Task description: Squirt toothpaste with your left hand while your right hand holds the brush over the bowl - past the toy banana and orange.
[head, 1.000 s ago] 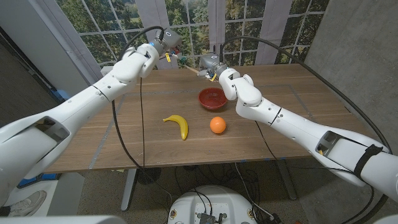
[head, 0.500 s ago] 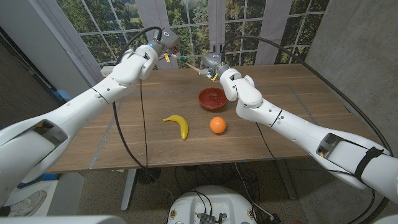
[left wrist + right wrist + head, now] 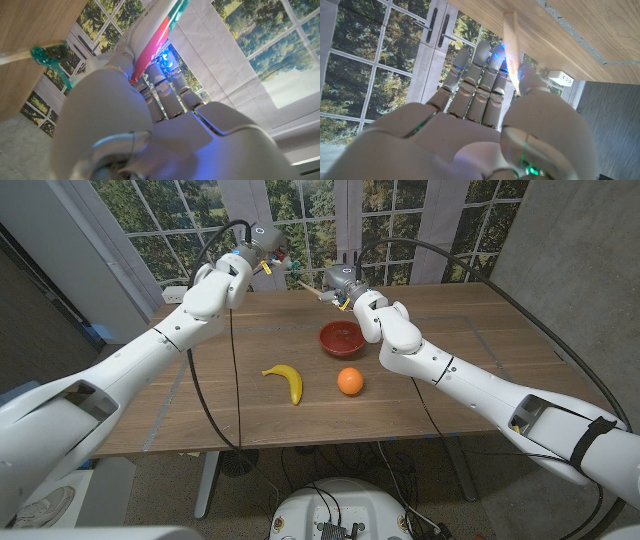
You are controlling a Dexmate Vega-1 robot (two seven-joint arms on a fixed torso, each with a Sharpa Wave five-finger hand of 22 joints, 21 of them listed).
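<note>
**Tube and brush held up at the far edge of the tabletop**

One toy banana [image 3: 286,379], one toy orange [image 3: 349,381] and one red bowl [image 3: 341,337] are counted on the wooden tabletop [image 3: 450,395], the bowl beyond the two fruits. One toothpaste tube [image 3: 152,35] is gripped in the left hand [image 3: 262,248], the fingers [image 3: 167,95] clamped round it. One toothbrush [image 3: 512,47] is held in the right hand [image 3: 338,283], its wooden handle pinched between thumb and fingers [image 3: 479,80]; its green bristle head [image 3: 49,52] is seen beside the tube in the left wrist view.

Against the frame of a second ago, the left hand is seen barely moved, and the right hand is also little moved, beyond the bowl's far rim rather than over it.

The tube's ends are cut off or covered by the hand, and whether any paste has come out cannot be told.
</note>
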